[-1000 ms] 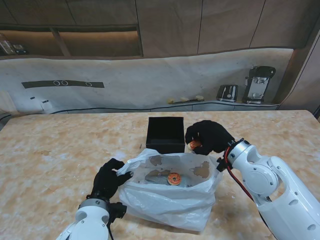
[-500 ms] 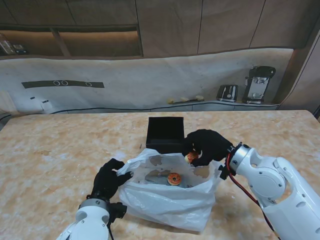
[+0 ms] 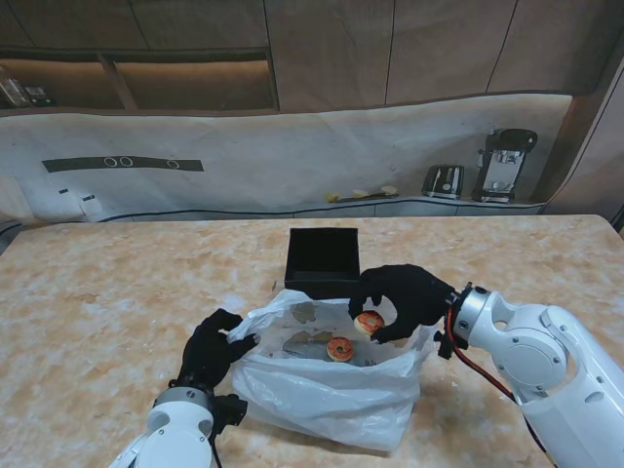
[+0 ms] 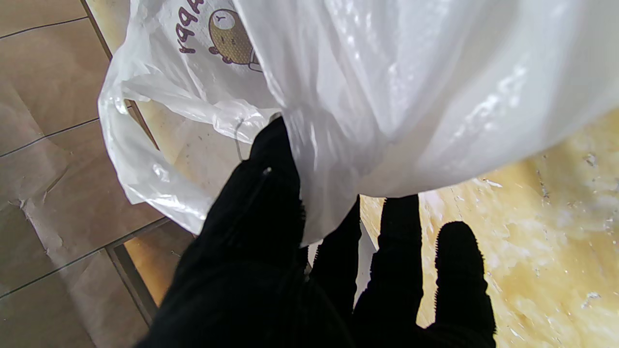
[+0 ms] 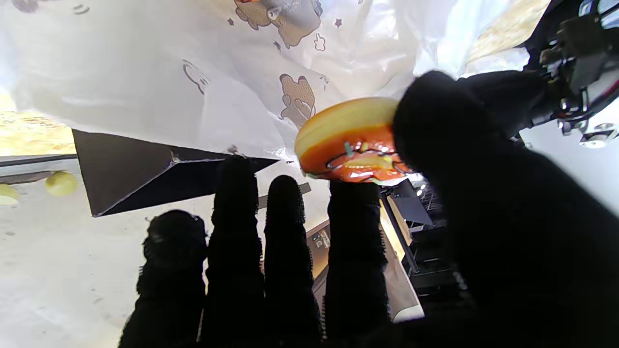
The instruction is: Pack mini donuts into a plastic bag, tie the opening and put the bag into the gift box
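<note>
Two hands grip: right hand [image 3: 402,297] pinching donut [image 3: 370,322], left hand [image 3: 213,349] clutching bag [image 3: 331,395].

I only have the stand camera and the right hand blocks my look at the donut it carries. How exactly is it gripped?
Observer: In the right wrist view the donut is pinched between the thumb and a fingertip of the right hand; the other fingers are straight and off it.
Operator: Which face of it shows there?
Observer: The orange glazed face, with small coloured sprinkles, below a pale band along its edge.
Operator: Does the left hand really have the bag?
Observer: Yes. In the left wrist view the left hand has the rim of the plastic bag draped between its thumb and the other fingers.
</note>
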{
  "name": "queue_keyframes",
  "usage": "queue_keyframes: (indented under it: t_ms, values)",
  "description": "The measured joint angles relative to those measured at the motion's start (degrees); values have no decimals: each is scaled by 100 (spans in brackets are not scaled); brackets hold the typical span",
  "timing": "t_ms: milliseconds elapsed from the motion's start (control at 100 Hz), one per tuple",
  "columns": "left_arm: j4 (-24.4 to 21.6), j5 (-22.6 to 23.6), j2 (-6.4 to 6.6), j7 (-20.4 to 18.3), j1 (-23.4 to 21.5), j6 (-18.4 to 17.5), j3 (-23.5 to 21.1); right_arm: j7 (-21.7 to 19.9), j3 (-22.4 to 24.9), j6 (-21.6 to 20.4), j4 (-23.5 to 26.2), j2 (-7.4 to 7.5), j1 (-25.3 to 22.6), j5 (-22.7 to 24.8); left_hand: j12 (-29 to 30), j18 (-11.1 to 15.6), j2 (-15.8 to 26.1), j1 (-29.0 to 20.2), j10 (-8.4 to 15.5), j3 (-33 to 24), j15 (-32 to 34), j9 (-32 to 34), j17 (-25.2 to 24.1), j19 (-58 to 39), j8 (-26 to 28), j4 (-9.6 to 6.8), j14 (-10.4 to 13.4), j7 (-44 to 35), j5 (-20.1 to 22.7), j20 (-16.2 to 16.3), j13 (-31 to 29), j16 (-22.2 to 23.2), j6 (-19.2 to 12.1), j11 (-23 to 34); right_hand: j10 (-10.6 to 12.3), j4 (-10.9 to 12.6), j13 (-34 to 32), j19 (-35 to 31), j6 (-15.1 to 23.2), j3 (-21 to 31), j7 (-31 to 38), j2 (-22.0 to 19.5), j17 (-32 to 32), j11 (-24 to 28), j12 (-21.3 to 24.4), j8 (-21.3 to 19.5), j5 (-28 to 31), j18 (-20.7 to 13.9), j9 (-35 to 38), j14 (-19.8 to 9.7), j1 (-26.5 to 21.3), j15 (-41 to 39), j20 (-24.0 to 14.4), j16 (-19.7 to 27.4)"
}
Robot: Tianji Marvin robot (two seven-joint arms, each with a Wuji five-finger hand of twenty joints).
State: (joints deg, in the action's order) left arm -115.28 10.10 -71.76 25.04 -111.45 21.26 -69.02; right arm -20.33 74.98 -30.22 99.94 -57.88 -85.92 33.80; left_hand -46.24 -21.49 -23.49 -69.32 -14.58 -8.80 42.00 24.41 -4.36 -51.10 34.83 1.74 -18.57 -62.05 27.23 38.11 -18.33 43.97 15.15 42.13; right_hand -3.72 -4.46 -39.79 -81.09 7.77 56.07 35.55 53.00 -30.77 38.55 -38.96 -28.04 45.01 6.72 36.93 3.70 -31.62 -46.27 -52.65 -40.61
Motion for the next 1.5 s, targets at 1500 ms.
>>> queue_keyframes:
  t_ms: [1500]
  values:
    - [20, 0, -3, 43, 4, -54, 35, 1827, 1547, 781, 1018, -370, -2276, 838, 0, 0, 0, 0, 0, 0, 0, 0, 0, 0, 0, 0, 0, 0, 0, 0, 2, 0, 15, 0, 42, -331, 251, 1514, 216, -287, 2387, -111, 1272, -322, 847, 1274, 1292, 623, 62, 31, -419, 1029, 263, 809]
